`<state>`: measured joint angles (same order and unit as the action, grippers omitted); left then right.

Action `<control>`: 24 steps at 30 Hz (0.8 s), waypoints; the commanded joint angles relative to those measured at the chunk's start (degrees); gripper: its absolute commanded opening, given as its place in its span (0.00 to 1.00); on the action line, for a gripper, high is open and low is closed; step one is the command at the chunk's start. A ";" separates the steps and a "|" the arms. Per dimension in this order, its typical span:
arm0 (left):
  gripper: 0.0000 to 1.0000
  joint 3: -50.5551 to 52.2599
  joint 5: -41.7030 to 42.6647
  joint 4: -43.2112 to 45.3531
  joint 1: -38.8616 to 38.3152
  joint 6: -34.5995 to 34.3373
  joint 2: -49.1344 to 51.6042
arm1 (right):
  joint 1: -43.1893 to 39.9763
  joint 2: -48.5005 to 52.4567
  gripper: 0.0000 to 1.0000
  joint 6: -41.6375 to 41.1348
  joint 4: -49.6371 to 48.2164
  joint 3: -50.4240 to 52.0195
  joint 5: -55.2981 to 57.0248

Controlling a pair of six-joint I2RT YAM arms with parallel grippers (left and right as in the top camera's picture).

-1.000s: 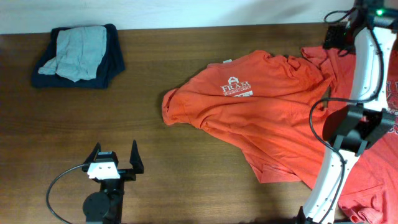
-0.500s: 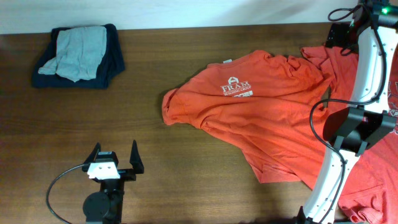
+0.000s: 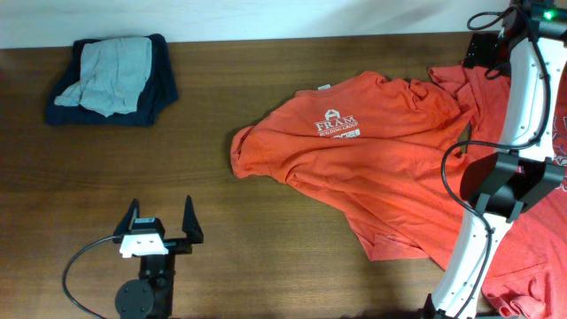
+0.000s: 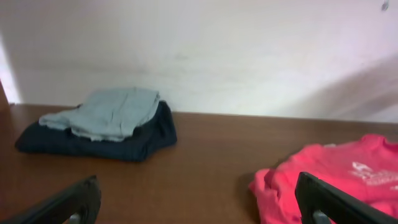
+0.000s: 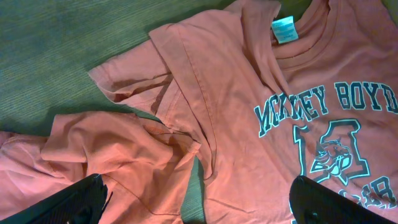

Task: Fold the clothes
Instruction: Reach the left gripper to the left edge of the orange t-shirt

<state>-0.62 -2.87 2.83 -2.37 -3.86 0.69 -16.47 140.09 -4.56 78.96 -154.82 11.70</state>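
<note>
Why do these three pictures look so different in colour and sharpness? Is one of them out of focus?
Overhead: crisp and evenly lit, and the orange shirt looks true in colour. Left wrist: soft and hazy, with the wall washed out and that shirt looking pink. Right wrist: the lettered shirt is sharp, but the table has a greenish tint and the fingertips at the bottom edge are dark blurs.

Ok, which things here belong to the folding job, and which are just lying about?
Job:
- crumpled orange cotton T-shirt with white logo, mid-table
- second orange-red T-shirt with dark lettering, unfolded, at the right

Lying about:
- folded pile, grey garment on a navy one, far left corner
</note>
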 commanded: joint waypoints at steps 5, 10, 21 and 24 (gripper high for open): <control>0.99 -8.07 2.73 0.72 0.31 0.92 5.09 | -0.09 -0.85 0.98 -0.85 0.15 -0.44 0.09; 0.99 -21.90 6.25 -3.91 0.31 0.92 21.90 | -0.09 -0.85 0.98 -0.85 0.15 -0.44 0.09; 0.99 -79.62 21.62 -34.93 -2.14 0.90 79.49 | -0.09 -0.85 0.99 -0.85 0.15 -0.44 0.09; 0.99 -88.67 21.81 -36.76 -2.95 0.90 89.79 | -0.09 -0.85 0.99 -0.87 0.15 -0.44 0.09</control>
<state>-82.15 15.88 -32.27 -4.45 -3.84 82.70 -16.47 140.09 -4.56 79.09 -154.82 11.46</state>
